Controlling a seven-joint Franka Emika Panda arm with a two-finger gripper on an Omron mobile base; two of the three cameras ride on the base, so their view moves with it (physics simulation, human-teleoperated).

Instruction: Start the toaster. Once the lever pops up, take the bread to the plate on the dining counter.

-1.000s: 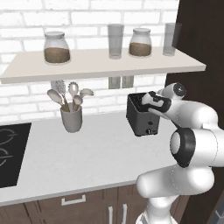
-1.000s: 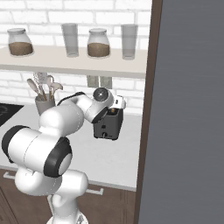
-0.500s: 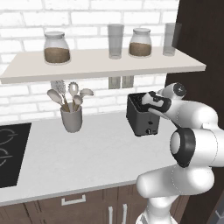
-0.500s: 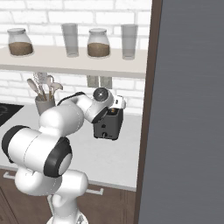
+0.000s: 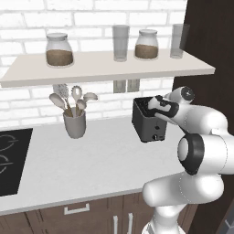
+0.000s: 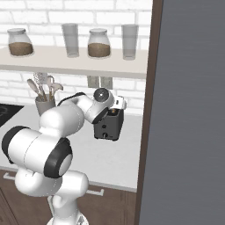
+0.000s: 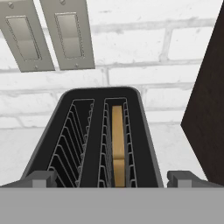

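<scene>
Black toaster (image 7: 103, 135) near dark wall, bread (image 7: 118, 144) in its right slot, gripper (image 7: 111, 178) above, fingers spread wide.

Toaster (image 5: 147, 123): matt black shell, thin metal wire racks in slots. Bread (image 7: 117, 144): tan, smooth-looking. Counter (image 5: 77, 164): pale, matt, faint speckle. Brick wall (image 5: 82, 13): white, slightly rough. Shelf (image 5: 105, 68): matt cream. Jars (image 5: 59, 49): clear glass. Utensil cup (image 5: 75, 124): smooth grey. Cabinet panel (image 7: 210, 100): dark wood grain. Outlet plates (image 7: 48, 35): brushed grey metal look.
</scene>
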